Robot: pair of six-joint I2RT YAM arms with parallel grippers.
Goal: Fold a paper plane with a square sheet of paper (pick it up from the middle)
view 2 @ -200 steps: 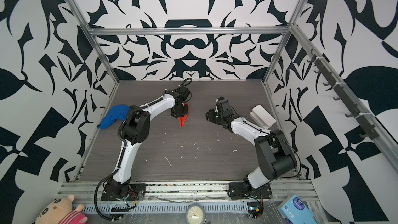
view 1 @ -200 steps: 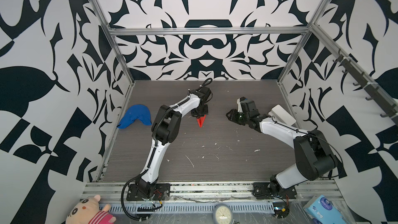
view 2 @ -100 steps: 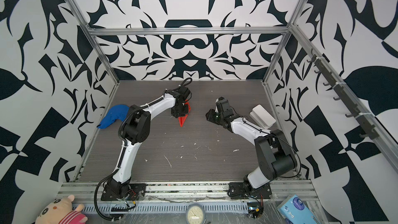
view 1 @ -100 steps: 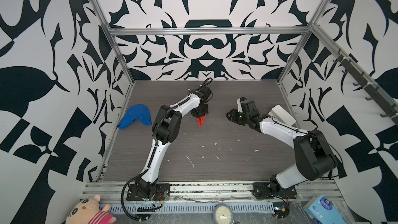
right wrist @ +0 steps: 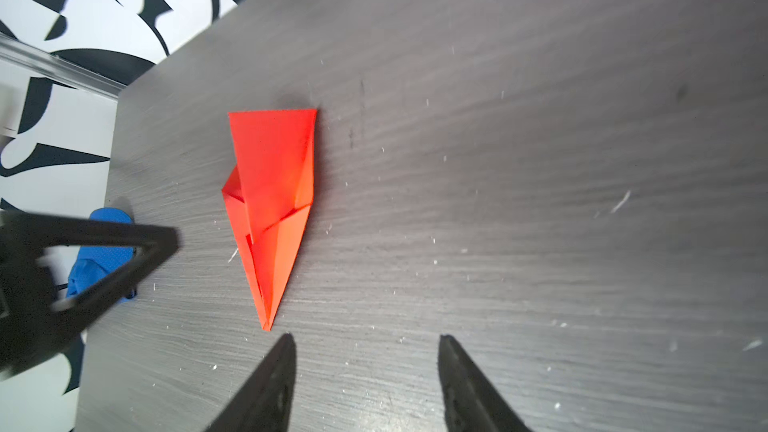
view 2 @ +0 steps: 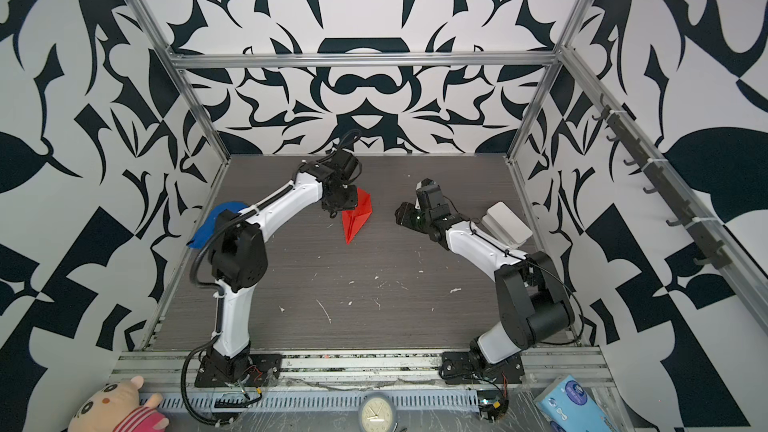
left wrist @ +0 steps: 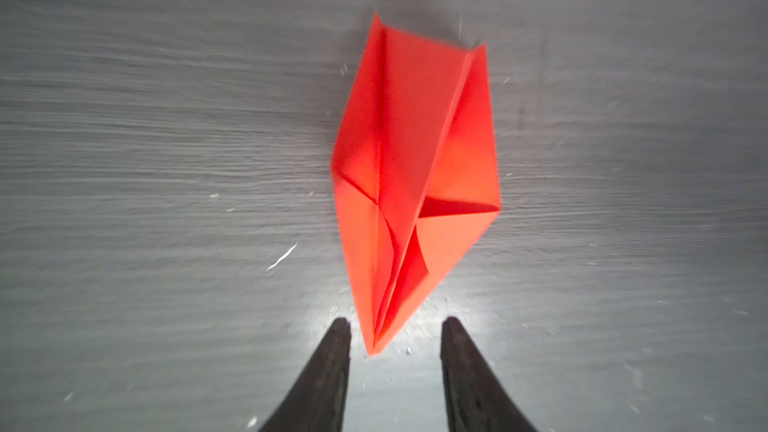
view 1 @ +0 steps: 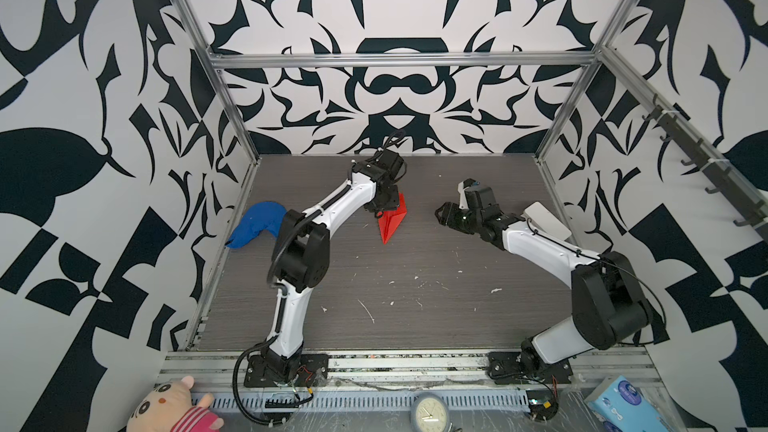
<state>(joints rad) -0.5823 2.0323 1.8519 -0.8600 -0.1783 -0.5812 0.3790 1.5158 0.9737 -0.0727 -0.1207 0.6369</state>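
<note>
readable text: none that we can make out in any view
clock (view 1: 430, 411): sits at the front edge in both top views; the dial has marks round the face, too small for us to read as numerals
blue pack (view 2: 571, 398): round white-and-dark print on the top face; lettering too small, so we can't name a brand
paper plane (left wrist: 415, 168): plain red faces in both wrist views; we read nothing on it
wall pattern (view 1: 399, 6): black-and-white shapes; we see no letters or signs in them

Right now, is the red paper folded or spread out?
Folded: the paper plane is a narrow pointed dart with creases and layered flaps.
</note>
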